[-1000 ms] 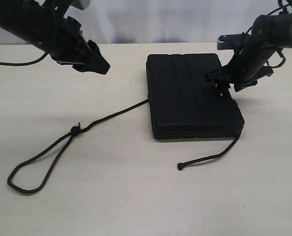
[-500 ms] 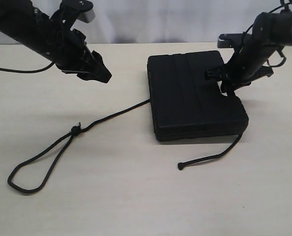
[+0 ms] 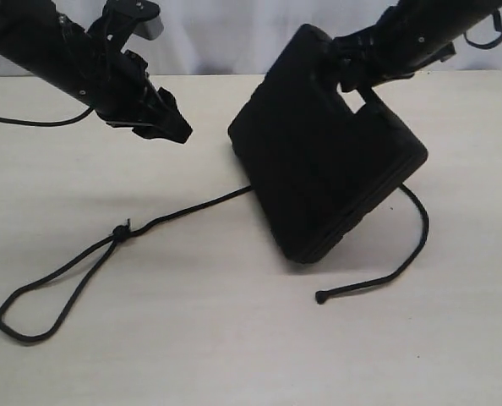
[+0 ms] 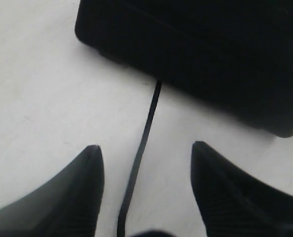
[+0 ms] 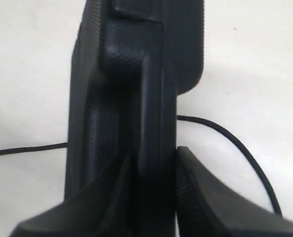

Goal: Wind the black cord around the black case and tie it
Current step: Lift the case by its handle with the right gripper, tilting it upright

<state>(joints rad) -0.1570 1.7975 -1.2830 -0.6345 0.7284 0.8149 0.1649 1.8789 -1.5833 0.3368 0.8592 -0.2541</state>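
The black case [image 3: 319, 161] stands tilted, its right edge lifted off the table and its left edge resting down. My right gripper [image 3: 352, 72] is shut on the case's handle edge [image 5: 151, 113], one finger on each side. The black cord [image 3: 175, 210] runs under the case: its knotted loop [image 3: 52, 292] lies at the left, and its knobbed tip [image 3: 321, 297] lies in front of the case after curving round the right side. My left gripper [image 3: 177, 128] hovers open above the table left of the case, with the cord [image 4: 144, 138] lying between its fingers below.
The light tabletop [image 3: 234, 355] spreads all round. A pale curtain [image 3: 226, 34] closes the back. A smooth robot cable [image 3: 31, 120] trails at the far left edge.
The right gripper has risen, tipping the case up on its left edge. The cord's right end has swung outward and its loop has slid slightly left. The left arm has barely moved.
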